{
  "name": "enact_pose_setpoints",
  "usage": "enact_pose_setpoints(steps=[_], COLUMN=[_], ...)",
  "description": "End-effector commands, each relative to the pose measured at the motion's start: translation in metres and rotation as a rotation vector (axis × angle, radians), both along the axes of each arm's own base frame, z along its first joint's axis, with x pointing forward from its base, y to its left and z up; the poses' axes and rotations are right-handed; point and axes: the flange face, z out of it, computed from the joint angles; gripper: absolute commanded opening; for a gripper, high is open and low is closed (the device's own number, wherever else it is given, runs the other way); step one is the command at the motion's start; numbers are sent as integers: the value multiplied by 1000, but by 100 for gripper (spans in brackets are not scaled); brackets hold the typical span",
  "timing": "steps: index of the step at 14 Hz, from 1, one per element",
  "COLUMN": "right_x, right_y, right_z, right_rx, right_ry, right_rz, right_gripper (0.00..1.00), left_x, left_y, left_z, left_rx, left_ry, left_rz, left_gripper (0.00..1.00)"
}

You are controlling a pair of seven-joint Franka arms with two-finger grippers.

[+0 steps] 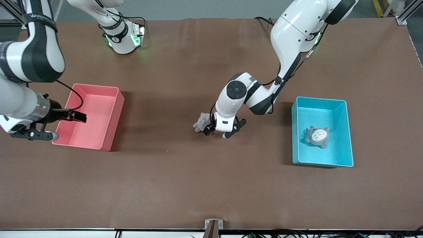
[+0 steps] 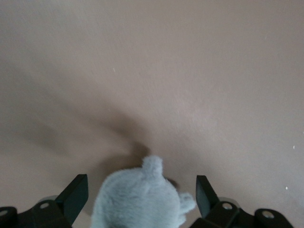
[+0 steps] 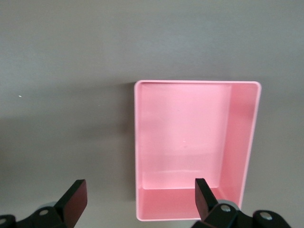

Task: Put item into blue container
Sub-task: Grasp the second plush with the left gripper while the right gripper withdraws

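A small grey plush toy [image 1: 201, 121] lies on the brown table near its middle, well apart from the blue container [image 1: 349, 132]. My left gripper [image 1: 220, 131] is still above the toy and open. In the left wrist view the plush toy [image 2: 142, 199] sits between the two black fingers [image 2: 76, 194] with a gap on each side. A second grey-and-white plush [image 1: 318, 136] lies inside the blue container. My right gripper [image 1: 66, 126] hangs open with nothing between its fingers, over the rim of the pink bin [image 1: 109, 115].
The pink bin [image 3: 242, 142] stands at the right arm's end of the table with nothing in it. The blue container stands at the left arm's end. Bare brown table [image 1: 211, 185] stretches between the bins and toward the front camera.
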Motion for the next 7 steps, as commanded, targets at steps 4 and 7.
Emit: enact_pose_setpoints(steps=[4, 7], right_x=[-7, -7], right_y=[-17, -12], right_z=[27, 38], right_rx=[-10, -9], right_ry=[-20, -22], right_rz=[10, 4], right_gripper=[100, 100], left_x=[-21, -32], left_y=[-30, -36], left_z=[-13, -29], left_rx=[-42, -28], left_ry=[13, 32], left_rz=[39, 25], left_gripper=[87, 61])
